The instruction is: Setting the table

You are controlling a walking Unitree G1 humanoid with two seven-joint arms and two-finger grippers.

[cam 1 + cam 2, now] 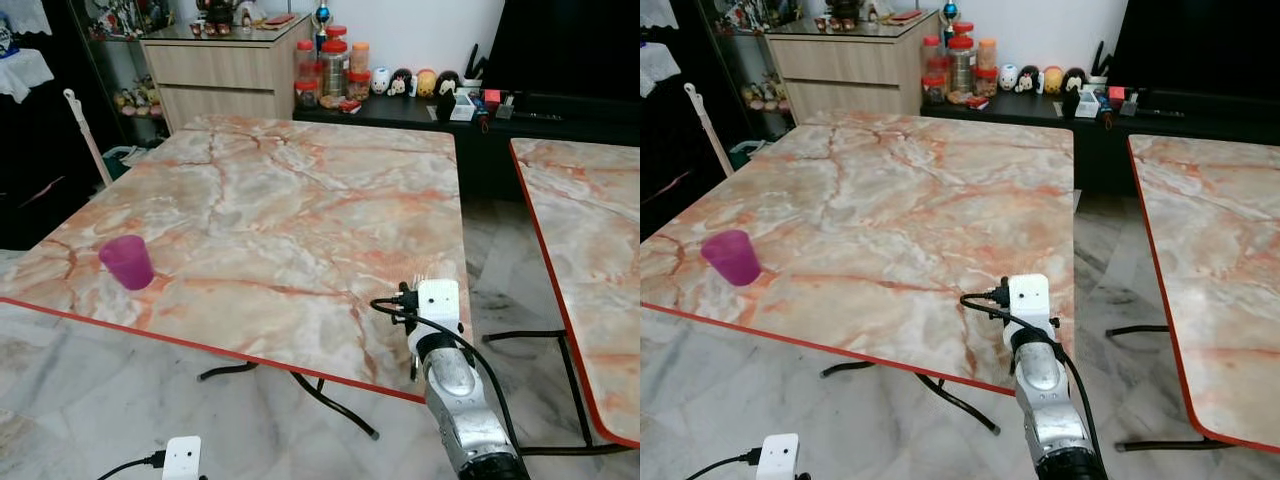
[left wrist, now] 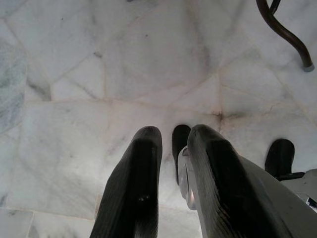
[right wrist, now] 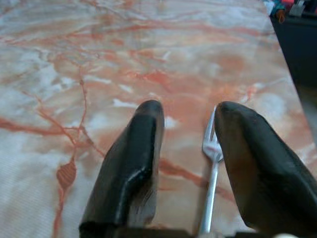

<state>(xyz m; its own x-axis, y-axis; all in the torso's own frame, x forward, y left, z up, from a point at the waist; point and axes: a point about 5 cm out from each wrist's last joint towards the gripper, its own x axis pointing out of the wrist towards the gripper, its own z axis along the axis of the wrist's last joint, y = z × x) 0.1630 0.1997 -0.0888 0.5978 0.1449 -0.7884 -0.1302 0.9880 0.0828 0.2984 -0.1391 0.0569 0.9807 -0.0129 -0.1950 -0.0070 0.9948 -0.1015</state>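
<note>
Here, fork (image 3: 212, 163) between right hand (image 3: 185, 124) fingers.

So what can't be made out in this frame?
- Fork: handle end cut off by the right wrist view's bottom edge; whether the right gripper grips it is unclear.
- Pink cup: contents hidden by its wall, head views.
- Left gripper: a shiny piece sits half hidden between its fingers.

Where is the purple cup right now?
The purple cup stands upright on the marble table, near its front left corner by the red edge, far to the left of the right gripper.
</note>
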